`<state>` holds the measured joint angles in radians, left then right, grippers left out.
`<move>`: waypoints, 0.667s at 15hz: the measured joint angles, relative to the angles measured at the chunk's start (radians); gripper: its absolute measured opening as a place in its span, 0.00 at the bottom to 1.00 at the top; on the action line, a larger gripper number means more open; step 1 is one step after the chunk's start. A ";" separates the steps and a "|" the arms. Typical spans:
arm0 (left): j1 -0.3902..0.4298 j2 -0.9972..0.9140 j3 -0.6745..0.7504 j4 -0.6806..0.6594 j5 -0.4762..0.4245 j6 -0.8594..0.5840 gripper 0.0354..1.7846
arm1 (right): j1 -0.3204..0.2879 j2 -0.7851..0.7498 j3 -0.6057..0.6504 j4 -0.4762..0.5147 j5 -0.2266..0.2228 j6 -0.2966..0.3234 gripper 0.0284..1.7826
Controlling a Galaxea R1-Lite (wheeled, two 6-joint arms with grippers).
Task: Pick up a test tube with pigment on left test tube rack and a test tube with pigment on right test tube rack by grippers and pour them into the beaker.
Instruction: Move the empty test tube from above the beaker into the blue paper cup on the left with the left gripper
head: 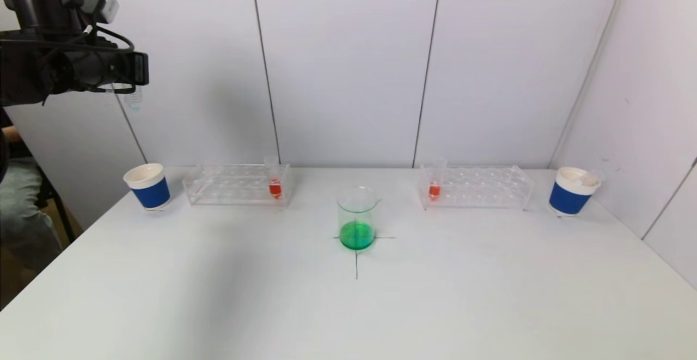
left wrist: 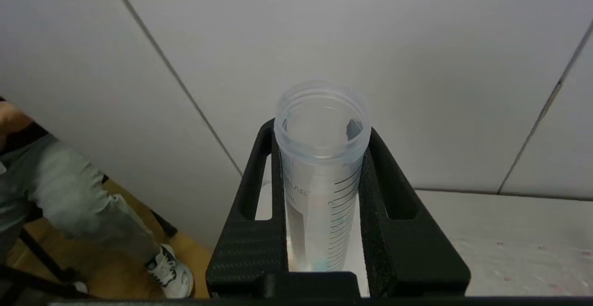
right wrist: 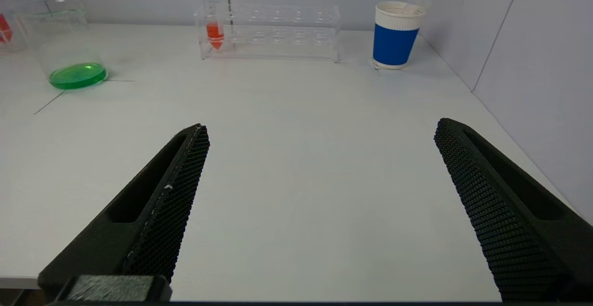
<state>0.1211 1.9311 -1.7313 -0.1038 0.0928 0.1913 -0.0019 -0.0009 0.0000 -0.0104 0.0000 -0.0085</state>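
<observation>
Left gripper (left wrist: 322, 195) is clamped on an empty graduated test tube (left wrist: 322, 167), raised high above the table's (head: 218, 294) left side. Right gripper (right wrist: 319, 167) hovers low, jaws spread wide. Green liquid sits in the beaker (head: 357, 219), between racks each holding a red tube.

Your beaker (head: 357, 218) stands upright at table centre, green liquid inside. Each rack (head: 238, 184) (head: 475, 186), at 10 and 2 o'clock, holds one upright orange-filled tube (head: 274, 177) (head: 435, 178).
</observation>
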 joint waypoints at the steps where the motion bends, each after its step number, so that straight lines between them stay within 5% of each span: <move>1: 0.011 -0.011 0.042 -0.025 0.000 -0.009 0.24 | 0.000 0.000 0.000 0.000 0.000 0.000 0.99; 6: 0.072 -0.034 0.248 -0.251 0.000 -0.020 0.24 | -0.001 0.000 0.000 0.000 0.000 0.000 0.99; 10: 0.094 -0.009 0.303 -0.309 0.003 -0.064 0.24 | 0.000 0.000 0.000 0.000 0.000 0.000 0.99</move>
<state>0.2155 1.9219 -1.4279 -0.4126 0.0957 0.1274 -0.0019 -0.0009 0.0000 -0.0104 0.0000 -0.0089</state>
